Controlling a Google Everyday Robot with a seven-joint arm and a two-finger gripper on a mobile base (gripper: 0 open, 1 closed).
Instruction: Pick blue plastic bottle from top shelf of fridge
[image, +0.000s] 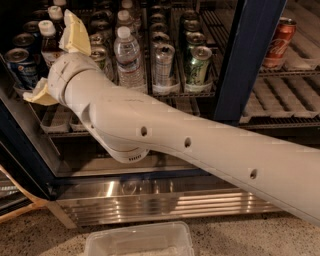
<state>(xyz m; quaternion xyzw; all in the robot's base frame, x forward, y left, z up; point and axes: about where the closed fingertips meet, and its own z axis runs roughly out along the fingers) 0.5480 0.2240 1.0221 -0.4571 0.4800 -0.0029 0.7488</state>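
The blue plastic bottle (49, 46), small with dark liquid and a white cap, stands in the left lane of the top shelf (200, 93) of the fridge (246, 60). A second like bottle (56, 14) stands behind it. My gripper (46, 56) is open right at this bottle. One cream finger (75, 34) rises to the bottle's right. The other finger (38, 96) lies low, in front of the bottle's base. The wrist hides the bottle's lower part. I cannot tell whether the fingers touch it.
A blue soda can (19, 66) stands left of the bottle. A taller water bottle (129, 56), a silver can (164, 67) and a green can (199, 65) stand to the right. A red can (278, 43) sits beyond the door frame. A clear bin (140, 241) lies on the floor below.
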